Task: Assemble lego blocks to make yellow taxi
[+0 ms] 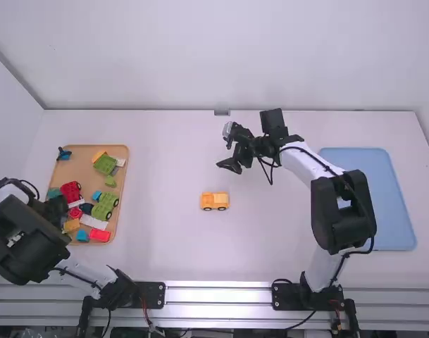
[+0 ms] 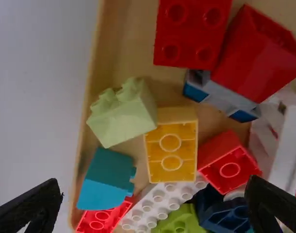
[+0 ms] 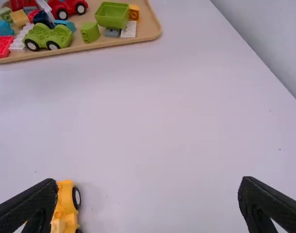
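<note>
High view: The left gripper (image 1: 56, 206) is positioned above the left side of the tan tray (image 1: 122, 169), which lies at the left of the table (image 1: 165, 246). The yellow wheeled base (image 1: 214, 201) stands on its wheels near the table's middle. The right gripper (image 1: 229, 151) is located above the table, on the far side of the base. A blue tray (image 1: 401, 211) lies at the right.

Left wrist view: The fingers are spread wide above the blocks. A yellow block (image 2: 171, 158) lies in the tan tray, hollow underside facing up, between a pale green block (image 2: 124, 114) and a small red block (image 2: 229, 160).

Right wrist view: The fingers are spread wide. The yellow wheeled base is partly hidden behind one finger. A green car (image 3: 48, 36) stands in the tan tray.
</note>
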Controlling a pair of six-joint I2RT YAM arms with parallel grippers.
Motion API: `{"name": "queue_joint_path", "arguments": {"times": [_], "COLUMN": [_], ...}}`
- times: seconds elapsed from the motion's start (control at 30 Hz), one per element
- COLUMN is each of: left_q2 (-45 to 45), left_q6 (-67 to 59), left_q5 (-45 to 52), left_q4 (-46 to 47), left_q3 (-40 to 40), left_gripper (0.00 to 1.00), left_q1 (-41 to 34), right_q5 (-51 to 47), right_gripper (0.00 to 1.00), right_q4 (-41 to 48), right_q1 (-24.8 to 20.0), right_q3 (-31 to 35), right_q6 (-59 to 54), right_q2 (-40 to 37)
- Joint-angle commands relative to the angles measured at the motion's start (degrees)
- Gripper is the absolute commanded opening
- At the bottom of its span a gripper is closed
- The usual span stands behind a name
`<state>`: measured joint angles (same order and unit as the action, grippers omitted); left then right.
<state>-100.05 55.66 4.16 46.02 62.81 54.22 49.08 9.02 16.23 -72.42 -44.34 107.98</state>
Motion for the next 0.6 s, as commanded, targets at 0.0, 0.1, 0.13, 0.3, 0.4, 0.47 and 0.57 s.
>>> {"name": "queue_joint_path", "arguments": {"times": [0.0, 0.1, 0.13, 0.3, 0.4, 0.47, 0.57], "left_q2": [0.0, 0.0, 0.0, 0.0, -0.2, -0.2, -0.4], "left_q6": [-1.1, -1.6, -1.5, -5.2, -5.2, -6.1, -6.1], "left_q5": [0.8, -2.3, -3.3, -5.2, -5.2, -4.9, -5.0], "left_q4": [-1.0, -2.5, -2.8, -4.7, -5.6, -7.0, -6.6], "left_q3": [-0.5, -0.5, -0.5, -1.8, -2.6, -3.3, -3.3], "left_gripper": [0.99, 0.99, 0.99, 0.79, 0.69, 0.70, 0.71], "left_q1": [-0.2, -0.2, -0.2, -0.2, -0.2, -0.3, -0.7], "right_q5": [0.3, 0.3, 0.3, 0.3, 0.4, 0.3, 0.3], "right_gripper": [0.98, 0.99, 0.99, 0.98, 0.99, 0.98, 0.99], "right_q4": [0.0, 0.0, 0.0, 0.2, 0.3, 0.2, 0.2], "right_q1": [0.0, -0.1, -0.2, -0.5, -0.5, -0.5, -0.3], "right_q3": [-1.9, -1.9, -1.9, -1.9, -1.9, -1.9, -1.9], "right_q6": [-0.1, -0.1, -0.1, -0.1, -0.1, -0.1, -0.1], "right_q2": [-1.4, -1.4, -1.4, -1.4, -1.4, -1.4, -1.4]}}
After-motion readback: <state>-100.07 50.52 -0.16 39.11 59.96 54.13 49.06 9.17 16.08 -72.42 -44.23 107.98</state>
